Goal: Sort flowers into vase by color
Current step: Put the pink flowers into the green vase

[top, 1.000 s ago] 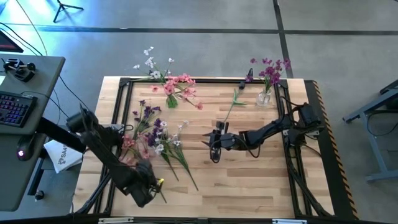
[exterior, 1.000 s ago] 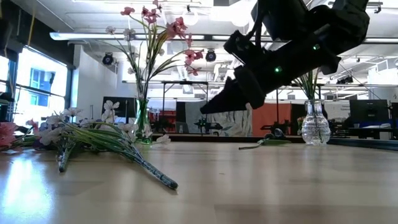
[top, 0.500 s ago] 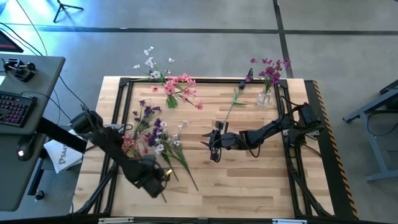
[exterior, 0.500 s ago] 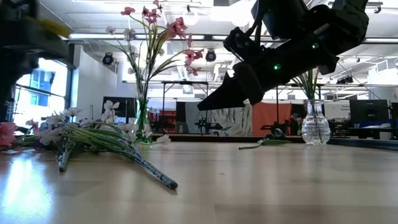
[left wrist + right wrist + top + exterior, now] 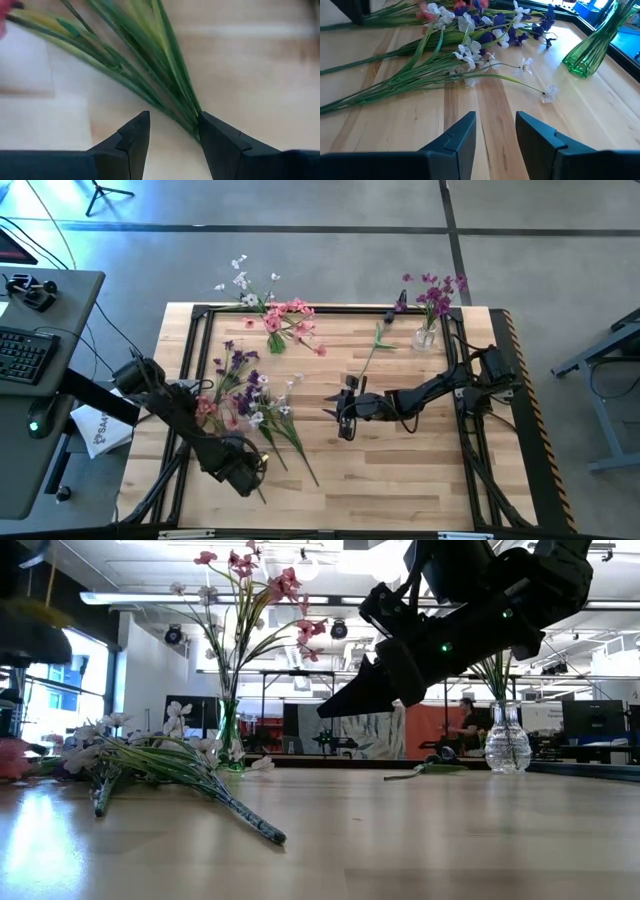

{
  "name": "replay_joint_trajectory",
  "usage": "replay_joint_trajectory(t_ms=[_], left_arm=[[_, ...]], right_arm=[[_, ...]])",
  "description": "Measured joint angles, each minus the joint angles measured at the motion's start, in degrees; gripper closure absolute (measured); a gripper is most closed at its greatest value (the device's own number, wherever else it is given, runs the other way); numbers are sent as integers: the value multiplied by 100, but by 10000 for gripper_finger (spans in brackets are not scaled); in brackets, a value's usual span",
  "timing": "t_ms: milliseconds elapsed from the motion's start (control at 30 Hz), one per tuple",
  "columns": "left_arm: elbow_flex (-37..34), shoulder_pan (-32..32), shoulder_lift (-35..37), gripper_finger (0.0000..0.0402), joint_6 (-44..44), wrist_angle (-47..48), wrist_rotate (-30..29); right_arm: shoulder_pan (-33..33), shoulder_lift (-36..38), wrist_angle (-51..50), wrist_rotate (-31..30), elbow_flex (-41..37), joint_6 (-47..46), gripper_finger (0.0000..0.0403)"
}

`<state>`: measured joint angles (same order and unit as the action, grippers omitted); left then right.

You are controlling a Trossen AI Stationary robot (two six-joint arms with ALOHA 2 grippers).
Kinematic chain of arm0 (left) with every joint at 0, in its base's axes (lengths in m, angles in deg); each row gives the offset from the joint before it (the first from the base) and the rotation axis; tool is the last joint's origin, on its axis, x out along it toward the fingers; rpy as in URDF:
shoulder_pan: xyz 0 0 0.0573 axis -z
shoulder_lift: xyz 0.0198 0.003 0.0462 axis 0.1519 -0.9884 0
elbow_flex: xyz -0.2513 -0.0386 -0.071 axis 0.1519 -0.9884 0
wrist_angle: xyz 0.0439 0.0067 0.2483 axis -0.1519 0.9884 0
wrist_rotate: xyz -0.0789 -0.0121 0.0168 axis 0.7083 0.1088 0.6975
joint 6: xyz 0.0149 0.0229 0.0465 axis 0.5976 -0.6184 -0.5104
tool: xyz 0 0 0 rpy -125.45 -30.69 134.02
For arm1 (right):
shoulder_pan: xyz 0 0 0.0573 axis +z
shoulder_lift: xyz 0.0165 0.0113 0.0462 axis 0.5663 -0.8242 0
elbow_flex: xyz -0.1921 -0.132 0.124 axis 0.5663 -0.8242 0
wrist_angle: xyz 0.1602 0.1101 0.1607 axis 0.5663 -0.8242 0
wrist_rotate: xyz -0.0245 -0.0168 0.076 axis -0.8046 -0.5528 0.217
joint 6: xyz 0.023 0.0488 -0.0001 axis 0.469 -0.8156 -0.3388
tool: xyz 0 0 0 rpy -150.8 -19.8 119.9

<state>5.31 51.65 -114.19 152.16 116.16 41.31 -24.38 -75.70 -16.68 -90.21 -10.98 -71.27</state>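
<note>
A pile of flowers (image 5: 250, 395) with pink, white and purple blossoms lies flat on the table's left half, stem ends toward the near edge (image 5: 150, 755) (image 5: 460, 45). My left gripper (image 5: 252, 468) stands open at those stem ends (image 5: 150, 60). My right gripper (image 5: 343, 415) hovers open above the table's middle (image 5: 335, 708), with nothing between its fingers (image 5: 495, 116). A green vase (image 5: 275, 340) at the far edge holds pink and white flowers (image 5: 228, 735). A clear vase (image 5: 425, 337) at the far right holds purple ones (image 5: 507, 740). My left gripper (image 5: 173, 117) has the green stem ends (image 5: 190, 122) running up to the inner side of one finger (image 5: 215, 140). I cannot tell whether finger and stems touch. The stems lie flat on the table.
One loose sprig (image 5: 375, 348) lies on the table between the two vases (image 5: 425, 770). Black frame rails (image 5: 300, 310) run along the table's edges. A desk with a keyboard (image 5: 25, 355) stands off the left side. A person (image 5: 465, 725) shows in the room behind.
My left arm has swung a little toward the table's right and far side, bringing its gripper up to the stem ends of the pile. It now shows as a dark blur at the low view's upper left. The flowers and my right gripper have kept still.
</note>
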Motion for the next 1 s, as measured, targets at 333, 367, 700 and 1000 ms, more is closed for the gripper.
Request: replay_joint_trajectory(t_ms=[333, 367, 700, 1000], left_arm=[[-245, -72, 17, 256, -177, -33, -506], [-247, -74, 17, 263, -246, -29, -505], [-270, 123, 228, 394, -974, -265, 240], [362, 792, 1103, 398, -330, 1428, 477]], right_arm=[[2, -1, 0, -2, 0, 3, 270], [2, -2, 0, -2, 0, 2, 270], [31, -2, -49, 107, 0, 100, 270], [31, -4, -304, 277, -4, 233, 270]])
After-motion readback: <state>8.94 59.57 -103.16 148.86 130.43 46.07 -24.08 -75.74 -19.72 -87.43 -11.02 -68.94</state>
